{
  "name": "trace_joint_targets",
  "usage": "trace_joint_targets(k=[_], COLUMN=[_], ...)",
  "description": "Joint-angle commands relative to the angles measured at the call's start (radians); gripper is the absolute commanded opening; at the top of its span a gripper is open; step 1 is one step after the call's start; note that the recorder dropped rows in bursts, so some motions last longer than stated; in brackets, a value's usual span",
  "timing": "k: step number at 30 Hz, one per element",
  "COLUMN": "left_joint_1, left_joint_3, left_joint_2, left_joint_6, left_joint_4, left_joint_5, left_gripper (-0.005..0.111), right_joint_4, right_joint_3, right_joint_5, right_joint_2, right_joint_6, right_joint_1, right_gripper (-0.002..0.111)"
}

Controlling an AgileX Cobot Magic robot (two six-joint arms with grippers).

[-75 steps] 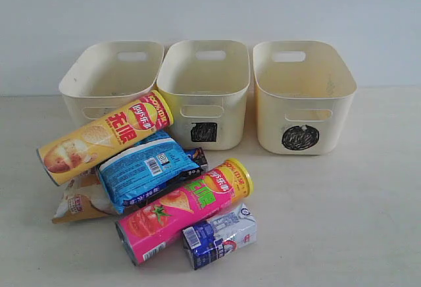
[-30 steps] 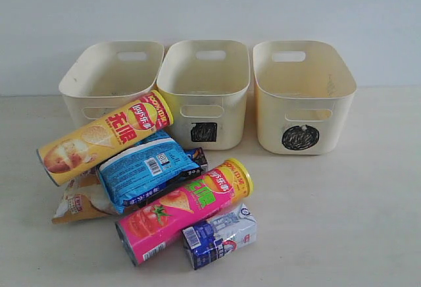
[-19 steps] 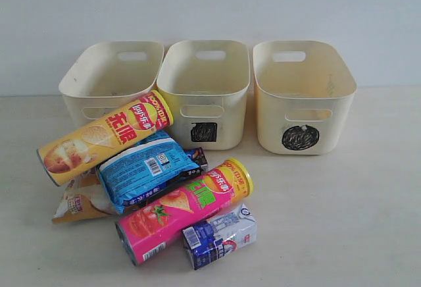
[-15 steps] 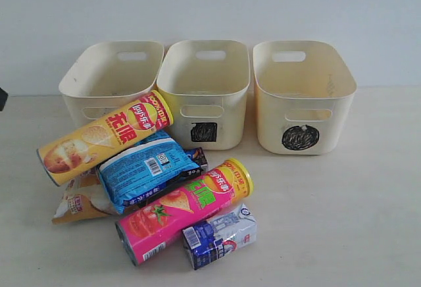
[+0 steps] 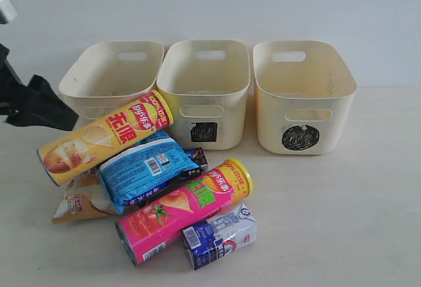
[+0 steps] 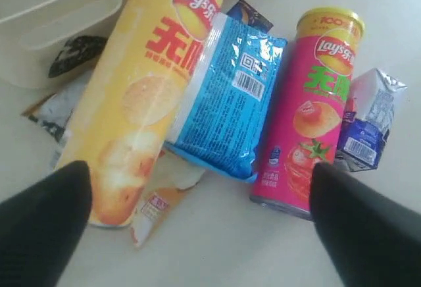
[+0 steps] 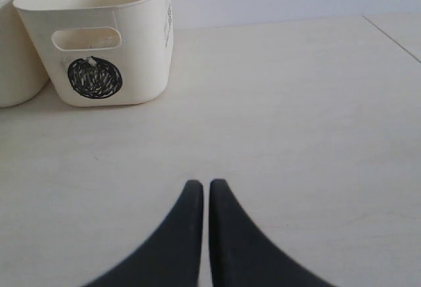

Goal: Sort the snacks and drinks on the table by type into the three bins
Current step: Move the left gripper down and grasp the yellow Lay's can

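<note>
left gripper [image 6: 197, 168] wide | above yellow tube [image 6: 135, 96], blue packet [image 6: 227, 106] | apparently not touching

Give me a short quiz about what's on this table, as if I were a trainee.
1. True or false: the yellow chip tube lies on its side.
2. Which mark is on the right-hand bin? A triangle, B square, C circle.
3. Fill the blank: the right gripper has its jaws shut; the left gripper has its jaws ____.
Key: 1 true; 2 C; 3 open.
</note>
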State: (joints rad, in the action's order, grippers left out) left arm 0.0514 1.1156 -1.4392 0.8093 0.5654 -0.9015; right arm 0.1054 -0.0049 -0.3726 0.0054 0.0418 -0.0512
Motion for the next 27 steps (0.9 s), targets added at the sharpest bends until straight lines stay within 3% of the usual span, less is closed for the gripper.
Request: trace_joint_targets(k=[1, 14, 22, 25, 27], left_joint_1=[0.055, 0.077, 0.077, 0.077, 0.077], left_joint_3=[0.007, 0.007, 0.007, 0.007, 0.007], left_joint_2=[-0.061, -0.242, -0.315, -0.336, -0.347], left_joint_6=[0.063, 0.084, 0.116, 0.116, 0.123], left_joint_4=[0.014, -0.009, 0.000, 0.003, 0.003], left_joint_5=[0.096, 0.323, 0.375, 0.354, 0.352], left_gripper=[0.093, 0.095, 0.094, 0.087, 0.071], right_joint_4=[-0.008, -0.008, -0.008, -0.008, -0.008], right_joint_3=[0.005, 0.005, 0.005, 0.005, 0.005], right_joint_5=[0.004, 0.004, 0.004, 0.004, 0.004], right_joint_2=[-0.005, -0.005, -0.005, -0.005, -0.005], right_joint_6=[0.002, 0.002, 0.002, 0.002, 0.002], right_joint_1=[0.003, 0.003, 0.003, 0.003, 0.003], right_gripper=[0.001, 0.001, 0.001, 0.001, 0.001])
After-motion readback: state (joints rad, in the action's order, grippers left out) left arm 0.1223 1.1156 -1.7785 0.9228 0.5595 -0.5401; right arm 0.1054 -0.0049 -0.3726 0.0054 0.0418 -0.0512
